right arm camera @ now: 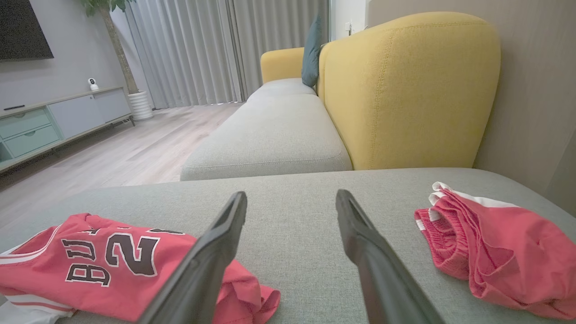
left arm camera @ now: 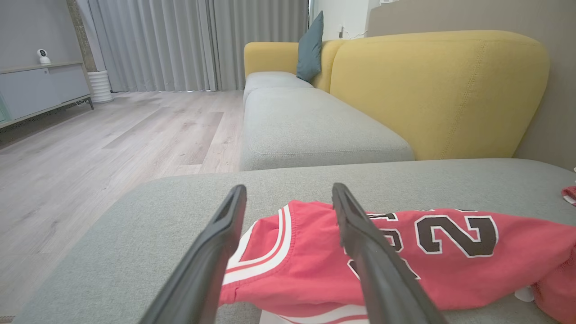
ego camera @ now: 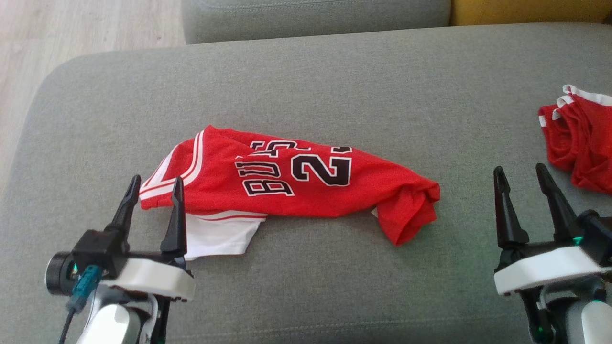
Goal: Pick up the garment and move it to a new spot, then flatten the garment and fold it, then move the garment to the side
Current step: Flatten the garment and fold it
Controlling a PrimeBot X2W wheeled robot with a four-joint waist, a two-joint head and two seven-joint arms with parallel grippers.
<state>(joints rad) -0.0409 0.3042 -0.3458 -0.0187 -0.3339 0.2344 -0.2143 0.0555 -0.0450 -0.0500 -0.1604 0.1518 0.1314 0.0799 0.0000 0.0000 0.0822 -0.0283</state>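
Nearest, the left pincer (ego camera: 157, 178) stands released, jaws wide and empty, its tips at the striped near-left edge of the red jersey (ego camera: 306, 186). The right pincer (ego camera: 519, 167) is likewise spread and empty over the bare grey sofa cushion (ego camera: 306, 86), right of the jersey. The jersey lies left of centre on the cushion, rumpled and doubled over, with a white layer showing beneath. It looks light and limp, likely to sag and bunch, so the trimmed left edge and the bunched right end seem the soundest holds. At the far right lie red shorts (ego camera: 583, 138), well apart.
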